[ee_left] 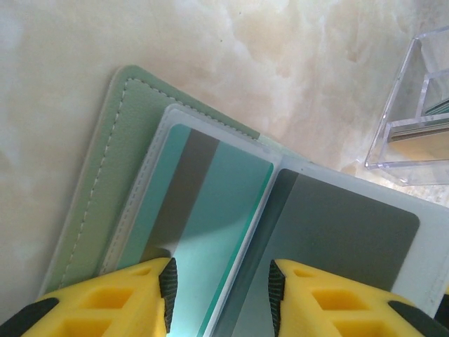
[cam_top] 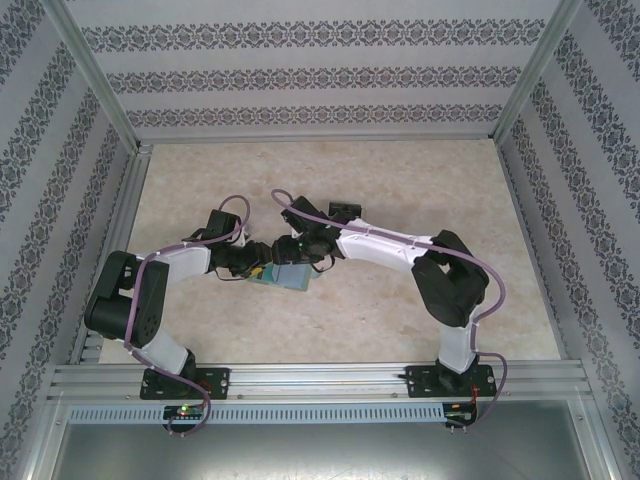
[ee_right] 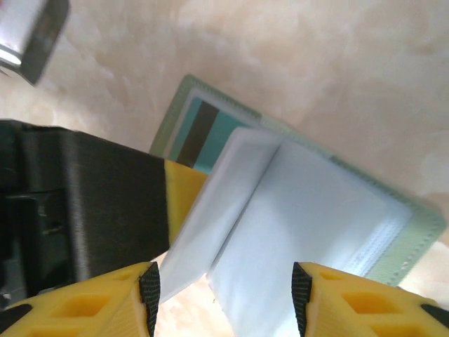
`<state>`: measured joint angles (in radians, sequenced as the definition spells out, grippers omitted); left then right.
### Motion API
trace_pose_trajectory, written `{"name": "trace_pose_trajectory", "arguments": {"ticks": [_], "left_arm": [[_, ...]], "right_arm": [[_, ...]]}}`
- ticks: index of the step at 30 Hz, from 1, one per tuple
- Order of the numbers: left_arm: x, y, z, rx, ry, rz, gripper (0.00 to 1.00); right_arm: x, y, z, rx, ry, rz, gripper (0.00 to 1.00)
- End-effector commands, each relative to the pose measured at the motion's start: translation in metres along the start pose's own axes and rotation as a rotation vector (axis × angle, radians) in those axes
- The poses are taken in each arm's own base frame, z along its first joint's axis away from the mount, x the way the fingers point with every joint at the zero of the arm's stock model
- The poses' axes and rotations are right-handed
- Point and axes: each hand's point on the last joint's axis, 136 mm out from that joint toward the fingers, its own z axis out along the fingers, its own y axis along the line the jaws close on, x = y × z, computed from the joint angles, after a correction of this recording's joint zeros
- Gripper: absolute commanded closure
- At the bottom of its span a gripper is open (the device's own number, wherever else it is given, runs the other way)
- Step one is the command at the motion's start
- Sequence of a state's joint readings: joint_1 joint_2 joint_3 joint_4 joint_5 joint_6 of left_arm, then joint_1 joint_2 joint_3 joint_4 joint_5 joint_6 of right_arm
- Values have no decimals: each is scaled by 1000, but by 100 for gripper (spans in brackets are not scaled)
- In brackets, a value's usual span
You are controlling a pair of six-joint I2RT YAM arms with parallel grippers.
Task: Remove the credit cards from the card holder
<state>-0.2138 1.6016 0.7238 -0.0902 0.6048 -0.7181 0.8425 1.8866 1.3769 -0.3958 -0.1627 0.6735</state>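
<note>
**Card holder spread open mid-surface, both tools over it, cards not yet out.**

Nearest, the left tool [ee_left: 221, 284] stands partly open. Its pads sit either side of the seam between two clear pockets and seem to press the card holder [ee_left: 119, 161] flat rather than pinch anything. The right tool [ee_right: 224, 288] is also open, with a pale raised leaf [ee_right: 302, 217] between its pads, unclamped. Beyond the left pads, the teal card [ee_left: 203, 203] and, at its 3 o'clock, the grey card [ee_left: 337, 232] sit fully in their pockets. A clear box [ee_left: 414, 119] stands at 2 o'clock on the surface [ee_left: 280, 56]. My judgement: pin the cover with one tool, hold the leaf aside, and draw the teal card along its pocket mouth, not upward, or the whole holder may follow.
</note>
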Motion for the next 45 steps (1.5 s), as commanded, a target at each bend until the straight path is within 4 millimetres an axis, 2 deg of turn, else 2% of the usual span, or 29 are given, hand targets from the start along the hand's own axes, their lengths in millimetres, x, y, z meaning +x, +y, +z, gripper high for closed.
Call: {"name": "trace_pose_trajectory", "arguments": {"ticks": [1,7,13,18,22,28,39,45], "left_arm": [[6,21,2,-71,22,-27,58],[7,21,3,-68,26,-27,58],[7,20,3,-65,30,-27,58],[7,20,3,-65,30,-28,58],[7,21,4,-68,30,-31,58],[6,22,4,-75,29,-32,58],[6,21,2,-76,24,-31,58],[-3,18,-14,-82,-19,-30,55]], "right_arm": [[-11,7,-23,21,-77,-49,45],[7,18,6,-78,34,-22,51],[14,25,23,-137,89,5,51],[20,15,26,-109,107,16,55],[25,5,27,-84,117,26,63],[31,-6,28,-54,128,36,64],[35,-13,28,-32,138,33,62],[35,-12,31,-36,144,26,57]]}}
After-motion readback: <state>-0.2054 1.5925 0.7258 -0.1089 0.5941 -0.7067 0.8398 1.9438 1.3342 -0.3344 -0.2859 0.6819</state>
